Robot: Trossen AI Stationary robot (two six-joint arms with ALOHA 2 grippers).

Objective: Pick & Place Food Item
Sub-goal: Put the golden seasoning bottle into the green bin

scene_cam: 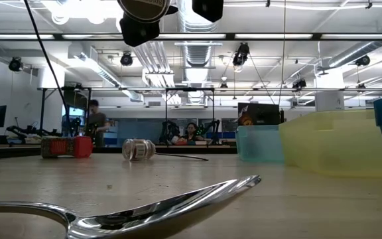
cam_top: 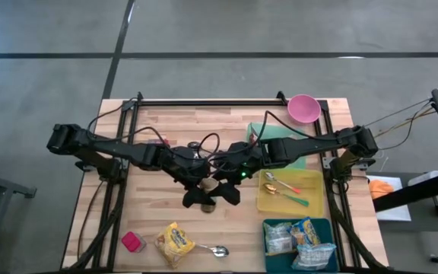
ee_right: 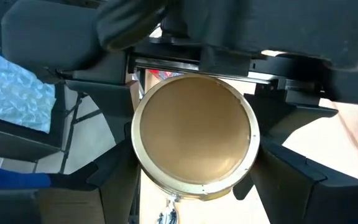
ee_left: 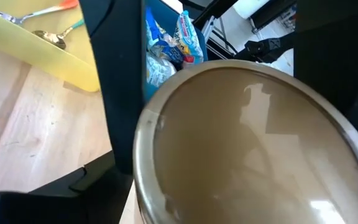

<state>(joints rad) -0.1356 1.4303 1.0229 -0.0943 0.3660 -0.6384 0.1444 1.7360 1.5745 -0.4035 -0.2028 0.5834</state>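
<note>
**Over the middle of the table: can is airborne, nothing placed yet**

Above the table's centre, both arms meet around one gold-bottomed round tin can (ee_right: 194, 134), lifted well clear of the wood. The right gripper (cam_top: 228, 193) looks clamped on the can's sides, with a finger pressed against each side of the rim. The left gripper (cam_top: 196, 199) sits right against the same can, but I can't tell whether it's gripping or has let go.

So my read: the pick is done, the place isn't. Which container it's headed for is anyone's guess.

Head count:
- tin cans: one, the lifted one, plus a small clear jar (scene_cam: 138, 149) lying on its side on the table
- yellow snack bag (cam_top: 175, 242): one, near edge
- bare metal spoon (cam_top: 215, 250): one, beside that bag
- small red tub (cam_top: 133, 242): one
- yellow plastic tray (cam_top: 314, 204): one, holding two coloured-handle spoons
- teal bin (cam_top: 268, 227): one, about three snack packets inside
- pink bowl (cam_top: 303, 108): one, far right corner
</note>
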